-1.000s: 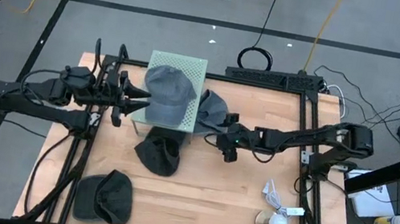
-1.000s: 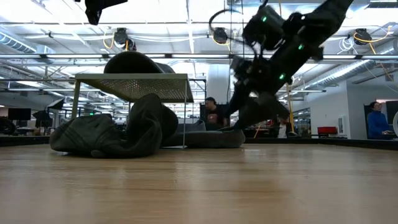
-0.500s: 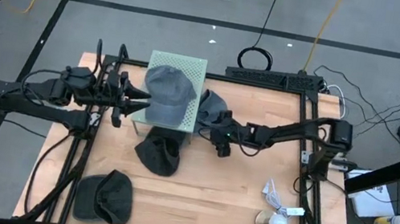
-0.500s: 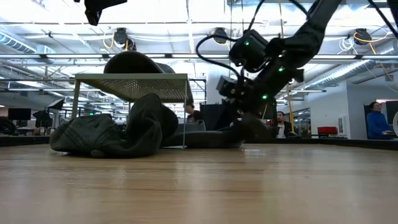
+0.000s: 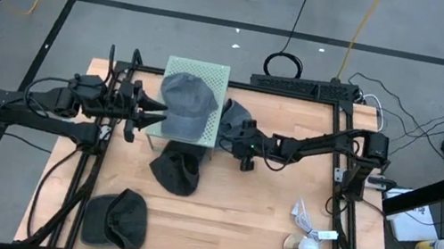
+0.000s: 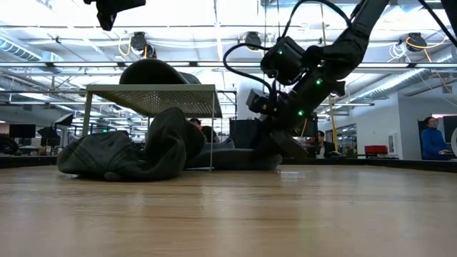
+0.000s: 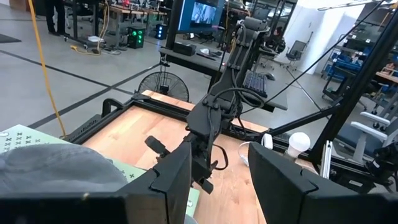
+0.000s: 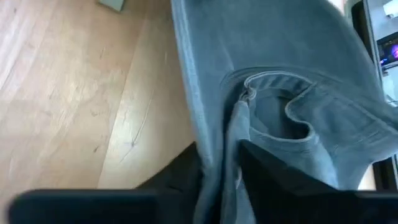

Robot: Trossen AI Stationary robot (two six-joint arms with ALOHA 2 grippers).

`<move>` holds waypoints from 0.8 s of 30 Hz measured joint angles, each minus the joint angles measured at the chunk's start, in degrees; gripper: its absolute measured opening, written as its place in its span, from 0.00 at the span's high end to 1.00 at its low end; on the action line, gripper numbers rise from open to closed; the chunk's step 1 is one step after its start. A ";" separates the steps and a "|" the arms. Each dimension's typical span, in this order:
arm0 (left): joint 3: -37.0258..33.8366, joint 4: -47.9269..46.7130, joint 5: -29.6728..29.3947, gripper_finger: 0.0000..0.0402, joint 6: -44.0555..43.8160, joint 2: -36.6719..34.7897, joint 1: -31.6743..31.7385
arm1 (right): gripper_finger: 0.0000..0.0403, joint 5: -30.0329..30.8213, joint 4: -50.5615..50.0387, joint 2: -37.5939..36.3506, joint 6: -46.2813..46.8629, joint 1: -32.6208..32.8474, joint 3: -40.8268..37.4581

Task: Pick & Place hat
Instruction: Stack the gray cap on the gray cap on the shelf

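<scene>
Item: grey-blue fabric cap, lying on table just right of pale-green perforated stand. Right gripper had fingers pinched on cap's fabric fold. Left gripper part-open, empty, by stand's left side. Step: grasp stage. Next prob.: lift, carry to stand.

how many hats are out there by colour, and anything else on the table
Grey fabric caps: 2 (one on the pale green perforated stand at, one beside it at)
Dark fabric hats: 2 ()
Pale green perforated stand: 1
White cable bundle: 1
Total: 6
</scene>
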 joint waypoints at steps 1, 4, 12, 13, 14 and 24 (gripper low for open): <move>0.00 -0.08 0.02 0.59 0.00 0.00 0.00 | 0.81 0.00 -0.28 -0.12 0.21 0.00 0.00; 0.00 -0.08 0.02 0.59 -0.13 0.00 0.00 | 0.94 0.16 -1.64 -1.25 1.86 0.00 0.00; 0.00 -0.10 -0.02 0.59 0.02 0.00 0.00 | 0.95 8.79 -14.77 -6.05 8.58 -0.02 -0.01; 0.00 -0.08 -0.03 0.59 0.02 0.00 0.00 | 0.96 8.92 -16.69 -6.61 9.35 -0.02 -0.02; 0.00 -0.08 -0.01 0.59 0.07 0.00 0.00 | 0.97 8.84 -18.40 -7.24 10.02 -0.01 -0.02; 0.00 0.03 -0.04 0.59 -0.04 0.00 0.00 | 0.97 8.68 -34.09 -13.53 20.55 0.02 -0.02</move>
